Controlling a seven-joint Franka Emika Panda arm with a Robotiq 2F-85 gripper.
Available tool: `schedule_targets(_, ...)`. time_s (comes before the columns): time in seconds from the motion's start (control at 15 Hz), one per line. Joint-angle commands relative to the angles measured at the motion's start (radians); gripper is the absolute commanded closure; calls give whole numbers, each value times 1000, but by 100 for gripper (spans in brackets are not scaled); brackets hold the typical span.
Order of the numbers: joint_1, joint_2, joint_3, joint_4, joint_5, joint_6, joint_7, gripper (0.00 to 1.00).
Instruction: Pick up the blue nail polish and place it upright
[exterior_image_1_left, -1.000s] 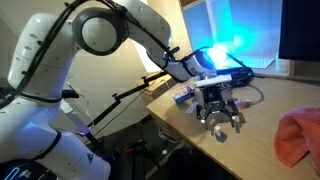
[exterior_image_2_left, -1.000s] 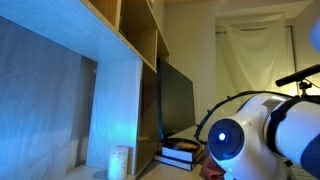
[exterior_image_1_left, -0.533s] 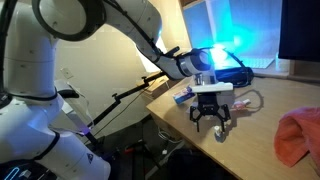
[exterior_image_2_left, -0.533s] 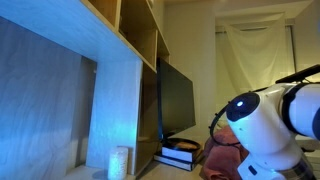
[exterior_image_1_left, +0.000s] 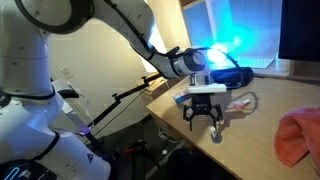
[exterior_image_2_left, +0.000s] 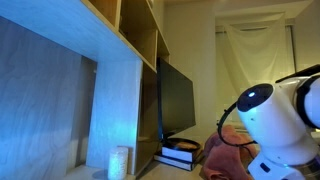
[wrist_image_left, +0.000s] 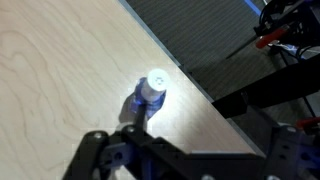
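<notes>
Nail polish (wrist_image_left: 150, 93) is sitting on the table (wrist_image_left: 60, 60), really close to the edge. From the wrist view it looks like it's standing on its base with the white cap pointing up. The cap's on, so whatever's inside is sealed, and I can't make out how full it is.

Your gripper (exterior_image_1_left: 203, 124) hangs just above the bottle with the jaws spread wide and nothing between them. As far as I can tell it isn't touching the bottle.

So my read is that you're still approaching the bottle. For the next move I'd carefully line the jaws up with the bottle. One finger looks to be almost over the bottle in an exterior view (exterior_image_1_left: 216, 136), and a sideways swing could knock it off the edge.

Further along the table there's the looped shadow of the arm's cable (exterior_image_1_left: 246, 100) and a pink cloth (exterior_image_1_left: 298, 135), both well apart from the bottle.

Way back there's a wooden shelf (exterior_image_2_left: 130, 40) with open cubbies. They're too dark to tell what's in them. A small white cylinder (exterior_image_2_left: 119, 161) sits below the shelf, contents unknown.
</notes>
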Motion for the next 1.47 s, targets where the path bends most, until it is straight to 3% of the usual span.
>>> schedule_targets(0.0,39,-4,-41,1,25,10,-16,0)
schedule_targets(1.4,78,24,-80,20,17,6,-9,0)
